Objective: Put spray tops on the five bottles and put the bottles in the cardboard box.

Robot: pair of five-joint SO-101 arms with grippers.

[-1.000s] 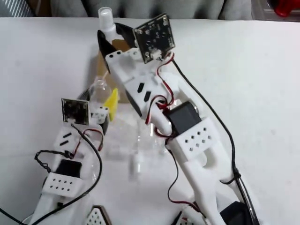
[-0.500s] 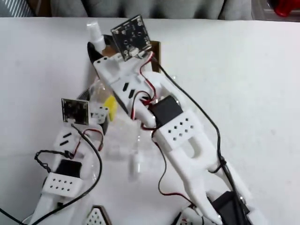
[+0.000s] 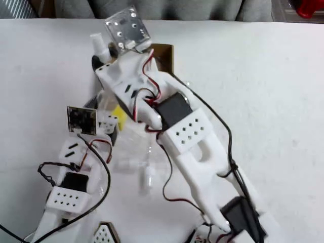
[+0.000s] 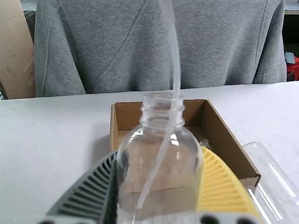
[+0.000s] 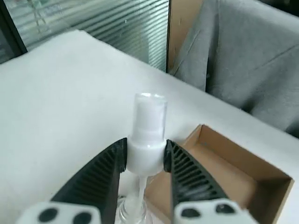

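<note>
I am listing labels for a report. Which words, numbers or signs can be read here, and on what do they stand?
No text can be read.
The clear bottle, the spray top and the cardboard box show no print.
Any marks on the circuit boards are too small to read.

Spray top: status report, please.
Left tool shut on bottle. Right tool shut on spray top, tube down the bottle's neck, not seated. Cardboard box behind, nothing in the way.
</note>
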